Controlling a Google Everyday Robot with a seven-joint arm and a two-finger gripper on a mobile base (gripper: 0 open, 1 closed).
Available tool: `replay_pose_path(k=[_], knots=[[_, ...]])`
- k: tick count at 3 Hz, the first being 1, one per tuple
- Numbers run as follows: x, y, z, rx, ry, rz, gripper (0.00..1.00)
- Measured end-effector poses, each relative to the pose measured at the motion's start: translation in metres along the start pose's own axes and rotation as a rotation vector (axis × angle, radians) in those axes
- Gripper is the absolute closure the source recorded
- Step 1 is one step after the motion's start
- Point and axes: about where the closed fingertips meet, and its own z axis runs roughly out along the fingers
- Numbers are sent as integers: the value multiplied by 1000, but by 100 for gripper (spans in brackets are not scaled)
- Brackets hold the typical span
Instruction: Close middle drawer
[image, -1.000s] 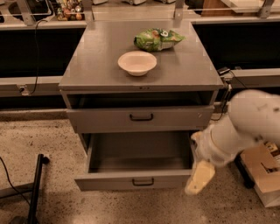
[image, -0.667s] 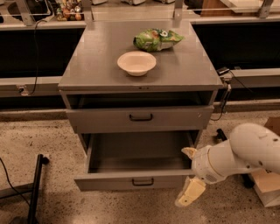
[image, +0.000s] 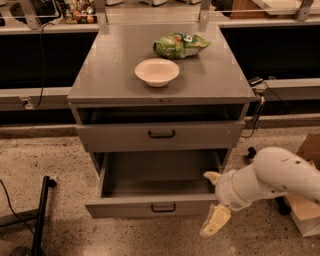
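Drawer: the middle drawer (image: 150, 207) is pulled well out under the counter's (image: 100, 75) front edge, so nothing is done yet.
Gripper: my gripper (image: 209, 202) is below the front right corner, with its fingers (image: 216, 222) spread and empty.
Left: I judge the whole push remains.

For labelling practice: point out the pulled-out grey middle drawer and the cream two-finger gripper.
grey middle drawer (image: 125, 206), camera view, front panel.
cream gripper (image: 207, 204), camera view, between fingertips, at drawer's front corner.
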Motion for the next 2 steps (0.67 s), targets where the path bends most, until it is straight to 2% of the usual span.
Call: replay_pose_path(k=[1, 2], knots=[[40, 5, 63, -86, -31, -12, 0], [45, 14, 78, -119, -46, -1, 0]])
